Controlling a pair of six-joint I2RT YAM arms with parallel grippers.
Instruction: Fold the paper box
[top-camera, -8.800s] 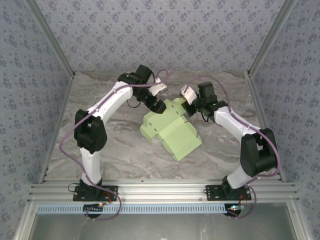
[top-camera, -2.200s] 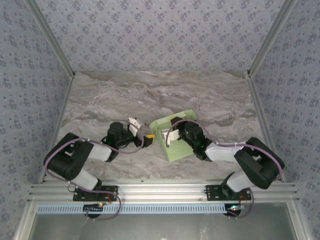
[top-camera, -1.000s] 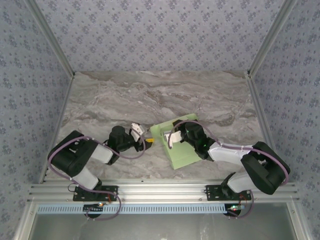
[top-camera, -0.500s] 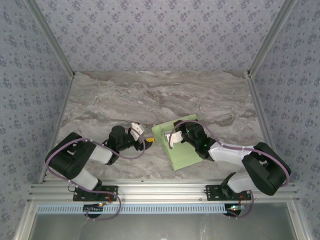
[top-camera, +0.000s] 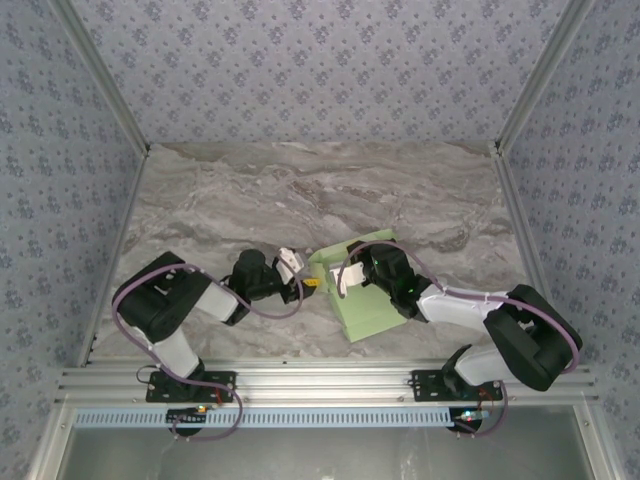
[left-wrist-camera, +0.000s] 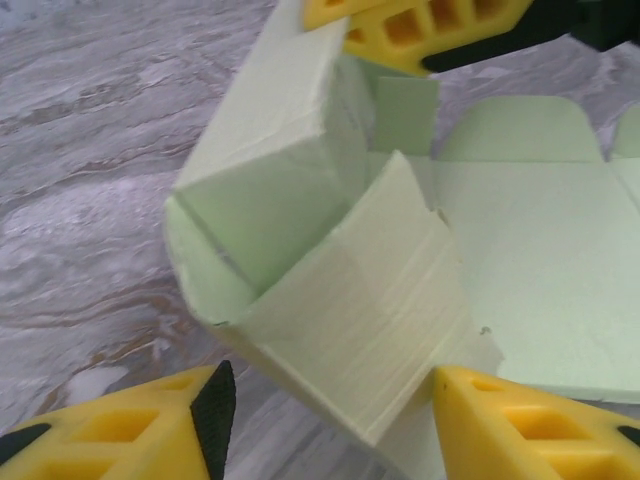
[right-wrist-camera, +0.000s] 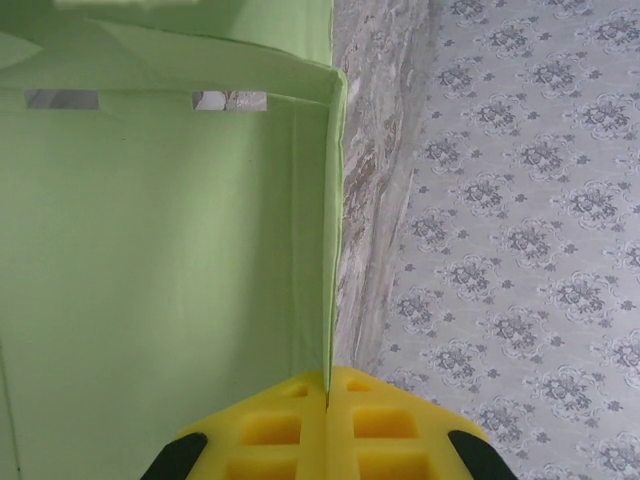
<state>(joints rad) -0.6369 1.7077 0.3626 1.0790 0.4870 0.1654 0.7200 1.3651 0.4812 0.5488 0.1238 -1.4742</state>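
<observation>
Two arms sit low over a grey-veined marble tabletop (top-camera: 300, 190). Blue-grey floral-patterned walls (top-camera: 320, 70) box it in, with an aluminium rail (top-camera: 320, 385) at the near edge.

Top view, left to right: my left gripper (top-camera: 305, 281) is just left of the pale green thin-card paper box (top-camera: 365, 312). The box lies mid-table, toward the near edge. My right gripper (top-camera: 338, 276) is at the box's left end.

Left wrist view gives the outside. The left gripper (left-wrist-camera: 330, 420) is part open, with its yellow fingers (left-wrist-camera: 120, 430) on either side of a raised corner of the paper box (left-wrist-camera: 320, 260). I can't tell whether the pads touch the card. One wall stands up, an end flap leans across it, and a flat panel with rounded tabs lies on the marble behind. Yellow fingers (left-wrist-camera: 420, 25) reach in at the top.

Right wrist view gives the inside. The right gripper (right-wrist-camera: 327, 425) is clenched on a wall edge of the paper box (right-wrist-camera: 150, 250), and the card runs straight into the seam between its fingers. The interior is bare green card, and two slots (right-wrist-camera: 230, 100) in the far wall show marble through.
</observation>
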